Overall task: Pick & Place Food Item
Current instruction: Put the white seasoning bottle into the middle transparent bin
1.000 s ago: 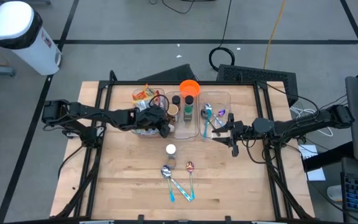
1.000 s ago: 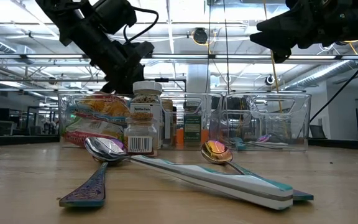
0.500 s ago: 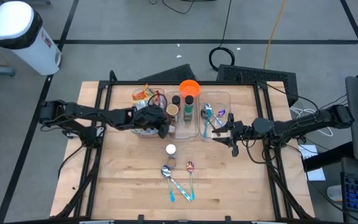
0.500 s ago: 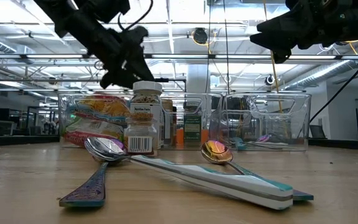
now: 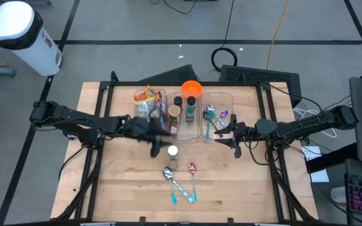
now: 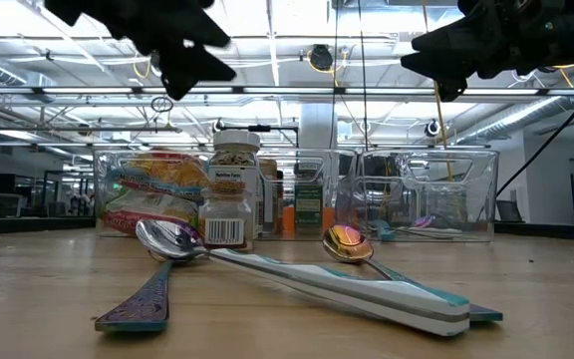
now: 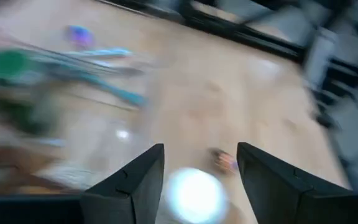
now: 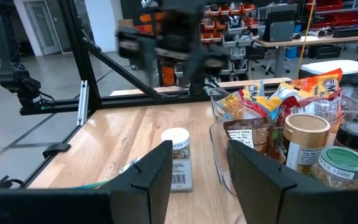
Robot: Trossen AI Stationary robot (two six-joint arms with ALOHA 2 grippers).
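Left gripper [image 5: 158, 143], jaws open, empty, hovers at nine o'clock of the spice jar [image 5: 173, 152]; judged next: descend, grasp. Right gripper [image 5: 234, 134], jaws part-open, empty, waits.

Two dark, matte arms built of slender jointed links, with thin black cables looped along them. The left arm [image 5: 87, 122] and right arm [image 5: 307, 125] each end in a blocky black wrist housing. The left gripper [image 7: 201, 171] and right gripper [image 8: 197, 165] carry two flat, wedge-shaped black fingers [image 7: 132, 183] with angular bevelled edges.
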